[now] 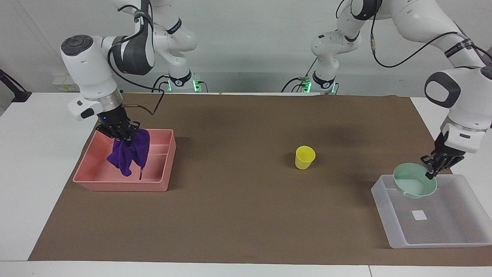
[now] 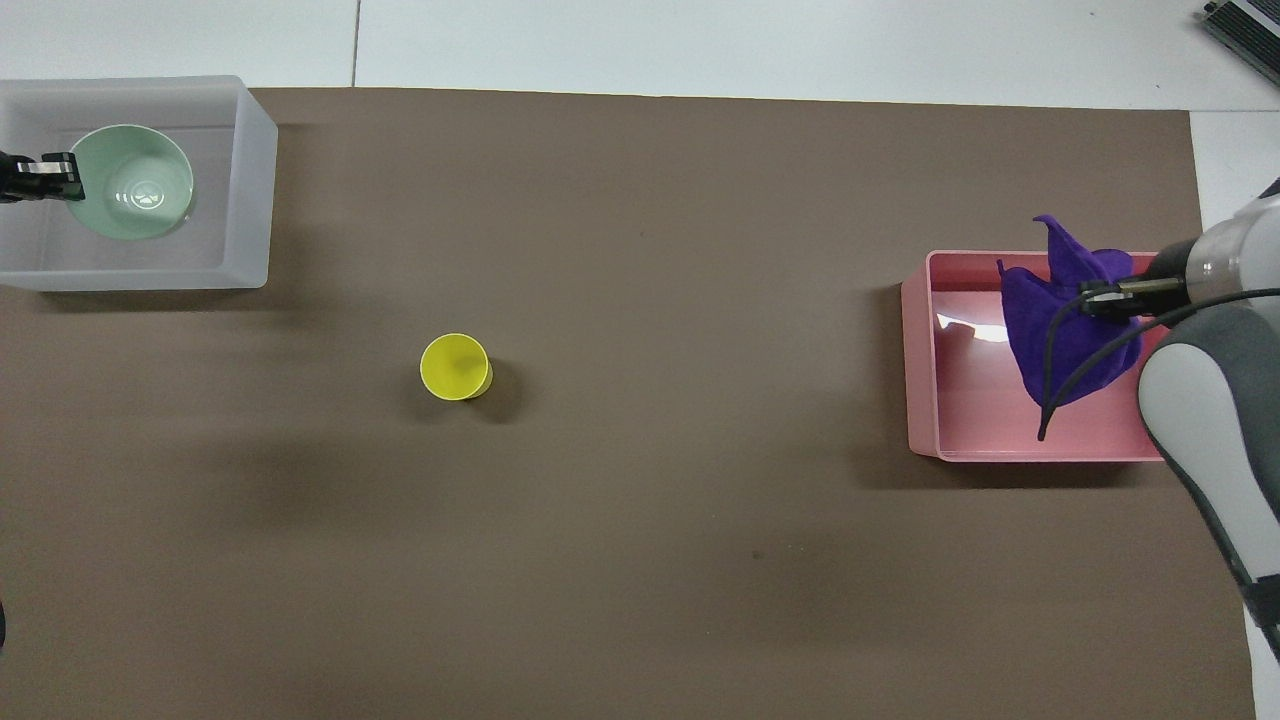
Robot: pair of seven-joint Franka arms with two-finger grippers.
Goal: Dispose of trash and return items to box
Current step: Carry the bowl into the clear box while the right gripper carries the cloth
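Hanging from the right hand [image 1: 122,132], pinched shut, purple cloth [image 1: 128,154] over pink tray [image 1: 119,184]: release low, centred. Left hand [image 1: 438,163] clamps mint bowl [image 1: 414,185] rim over translucent tub [image 1: 438,234]; lower level. Yellow cup [image 1: 305,157] mid-worktop [image 1: 238,215].

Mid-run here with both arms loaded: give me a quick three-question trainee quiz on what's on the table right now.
1. True or false: the purple cloth lies loose on the brown mat.
2. Which item stands alone on the mat? A) yellow cup B) mint bowl C) pink tray
3. Fill in: the left gripper holds the bowl by its rim over the ____.

Key
1. False: it hangs from the right gripper over the pink tray.
2. A
3. translucent box
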